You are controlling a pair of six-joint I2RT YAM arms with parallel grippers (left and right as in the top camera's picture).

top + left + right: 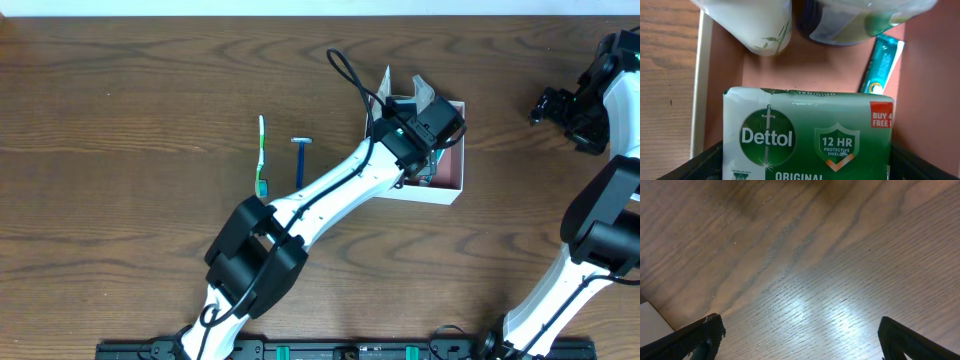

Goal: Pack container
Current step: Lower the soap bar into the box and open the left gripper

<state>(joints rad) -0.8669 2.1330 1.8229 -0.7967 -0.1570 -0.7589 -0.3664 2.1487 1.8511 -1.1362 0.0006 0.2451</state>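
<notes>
The container (452, 178) is a square shallow box with white walls and a pink-brown inside, at the table's middle right. My left gripper (428, 132) reaches over it and is shut on a green-and-white Dettol soap packet (807, 135), held just above the container floor (840, 67). My left fingers (807, 169) flank the packet's two sides. Inside the container lie a white bottle (757, 25), a dark bottle (855, 20) and a teal packet (883, 60). My right gripper (558, 106) is open and empty at the far right, over bare wood (800, 340).
A green-and-white toothbrush (262, 155) and a blue razor (300, 158) lie on the wooden table left of the container. The container's left wall (699, 90) borders bare wood. The left arm stretches diagonally from the front edge to the container.
</notes>
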